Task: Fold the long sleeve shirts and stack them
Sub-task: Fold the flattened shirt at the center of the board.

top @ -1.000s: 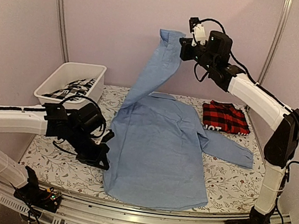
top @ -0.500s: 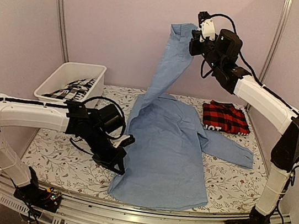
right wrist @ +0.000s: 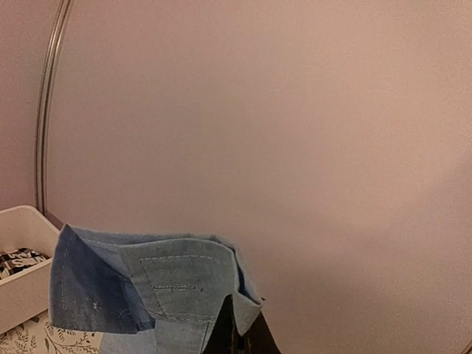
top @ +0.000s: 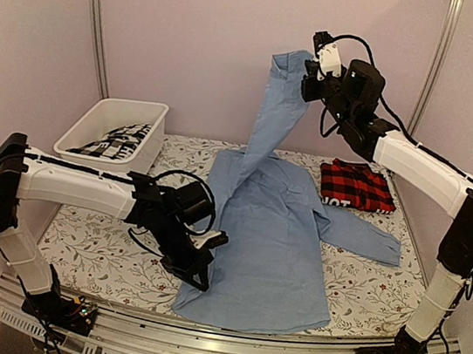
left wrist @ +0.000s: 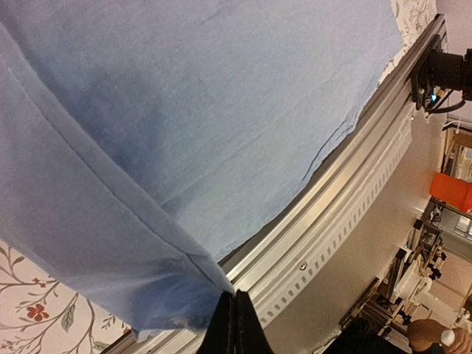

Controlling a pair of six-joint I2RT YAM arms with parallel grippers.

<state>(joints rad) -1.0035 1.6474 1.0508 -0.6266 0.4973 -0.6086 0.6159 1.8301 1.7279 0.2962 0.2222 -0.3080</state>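
- My right claw (top: 308, 83) is raised high above the far side of the table (top: 85, 253). Its fingers are pinched tight on the cuff (right wrist: 169, 287) of one sleeve of the light blue shirt (top: 277, 235).
- That sleeve hangs from my right claw in a long strip. It slopes down and to the left until it meets the shirt's shoulder near the collar.
- The rest of the light blue shirt lies flat in the middle of the table. Its other sleeve is stretched out to the right, and its hem is at the near edge, by the metal rail (left wrist: 332, 199).
- My left claw (top: 200, 271) is low at the shirt's near left edge. Its fingers are pressed together, with the shirt's hem corner caught at their tips.
- The left side of the shirt is lifted and bunched where my left claw has hold of it.
- The red-and-black plaid shirt (top: 357, 185) lies folded at the far right of the table, just beside the outstretched sleeve.
- A white bin (top: 107, 128) stands at the far left corner, with black-and-white cloth inside it.
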